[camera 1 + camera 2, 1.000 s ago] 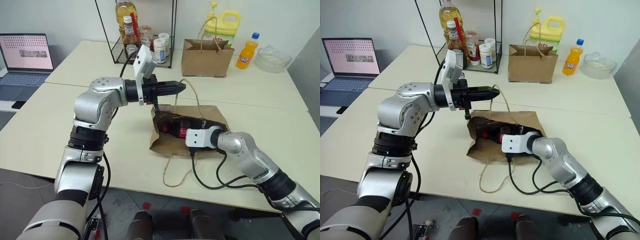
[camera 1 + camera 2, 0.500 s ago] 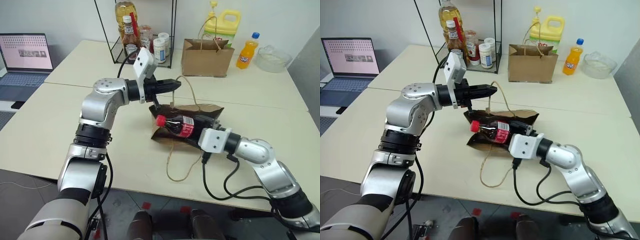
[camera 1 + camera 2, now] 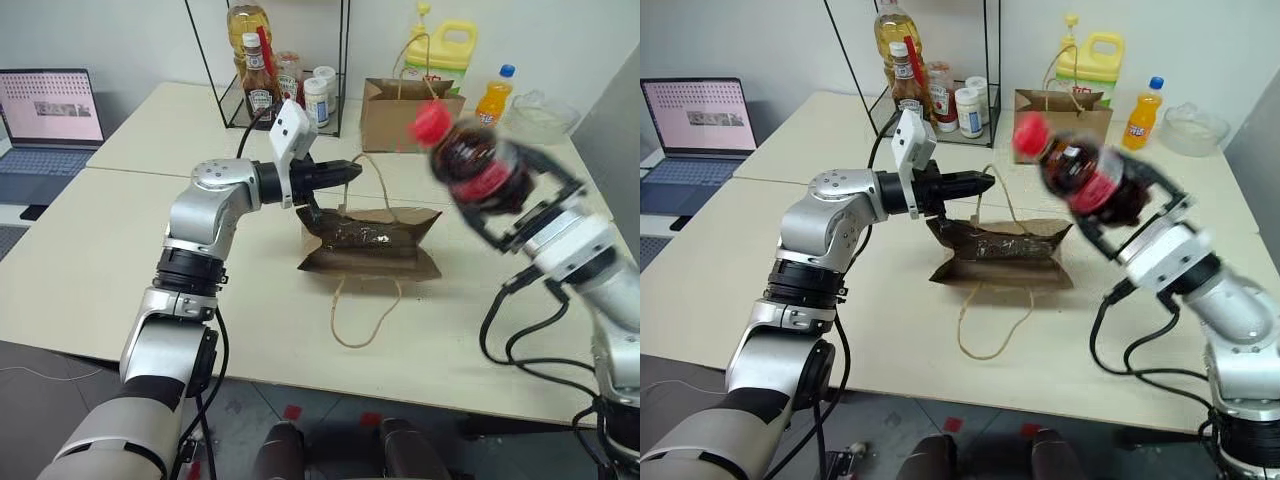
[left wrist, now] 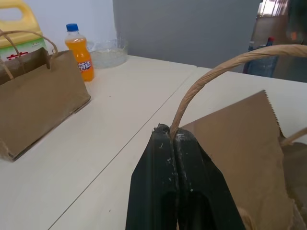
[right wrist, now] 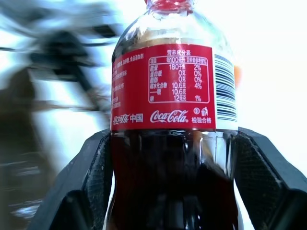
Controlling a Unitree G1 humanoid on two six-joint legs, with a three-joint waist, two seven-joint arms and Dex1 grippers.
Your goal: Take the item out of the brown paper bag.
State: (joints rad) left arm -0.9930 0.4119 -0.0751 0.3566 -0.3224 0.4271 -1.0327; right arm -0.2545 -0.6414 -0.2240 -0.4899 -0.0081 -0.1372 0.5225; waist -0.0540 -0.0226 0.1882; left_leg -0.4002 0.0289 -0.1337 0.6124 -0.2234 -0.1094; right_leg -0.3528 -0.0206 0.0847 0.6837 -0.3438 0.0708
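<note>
Jaws of the right gripper [image 5: 168, 191] stand wide and clamp the lower body of the small plastic bottle of dark cola with a red cap and a red label [image 3: 478, 165]. This bottle is up in the air, tilted, over the right part of the pale surface [image 3: 90, 270], well apart from the wide creased brown paper bag with thin beige cord handles [image 3: 370, 245]. Jaws of the left gripper [image 4: 173, 139] are fully closed and pinch 1 cord handle [image 4: 211, 76] of this bag, pointing level over the middle of the surface.

By my judgement the item is already out of the bag, so the taking-out seems done. What can go wrong: the bottle is smooth and round and held low on its body, so it could slip or swing between the jaws if the arm moves fast. Also, if the left arm pulls on the pinched handle, the light empty bag could drag or tip.

The right wrist view shows the 2 black pads [image 5: 96, 167] pressing both sides of the bottle under the label, which the head views give only roughly. The left wrist view shows how the cord goes between the closed fingertips. The head views show where the bag lies near the middle of the surface, with a second, neater brown bag [image 3: 405, 115] near the far edge.
</note>
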